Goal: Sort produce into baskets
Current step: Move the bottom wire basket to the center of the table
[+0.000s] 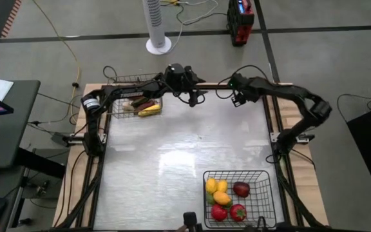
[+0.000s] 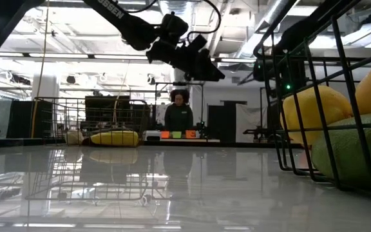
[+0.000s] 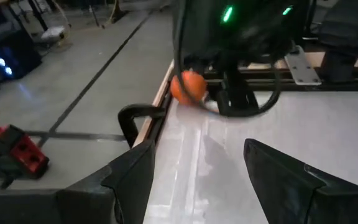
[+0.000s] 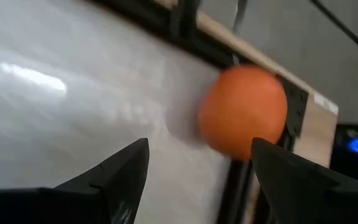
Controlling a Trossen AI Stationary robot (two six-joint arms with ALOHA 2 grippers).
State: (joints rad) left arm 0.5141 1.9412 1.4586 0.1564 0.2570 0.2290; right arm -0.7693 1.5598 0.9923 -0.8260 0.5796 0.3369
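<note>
While my right arm reaches over the far edge of the surface (image 1: 172,161), my right claw (image 4: 194,165) stands spread, empty, with a round orange piece (image 4: 242,111) just ahead of the fingertips (image 4: 123,163). Nothing pinched; the orange lies apart from both fingers, right against the dark frame rail at the surface's far border. My left wrist camera catches the same orange (image 3: 188,86) from the other side, sitting at the edge beneath the right arm's dark body.

My left claw (image 3: 197,168) hangs above the far middle of the surface, fingers spread, holding nothing. From above, it sits just beside the far black basket (image 1: 136,98); the right claw (image 1: 239,98) is a little to its right along the same far edge.

Black basket, far left corner: a long yellow piece (image 1: 149,110) inside, with darker long pieces beside it that I cannot tell apart. The level camera shows the yellow one (image 2: 114,138) lying flat on the basket's floor.

Black basket (image 1: 263,193), near edge, right of centre: three yellow pieces (image 1: 216,187), a dark red round one (image 1: 241,189), two brighter red ones (image 1: 228,212). A green piece (image 2: 350,151) shows through the wires at the level camera, under the yellow ones.

A person (image 2: 180,116) stands in the room beyond the surface.
</note>
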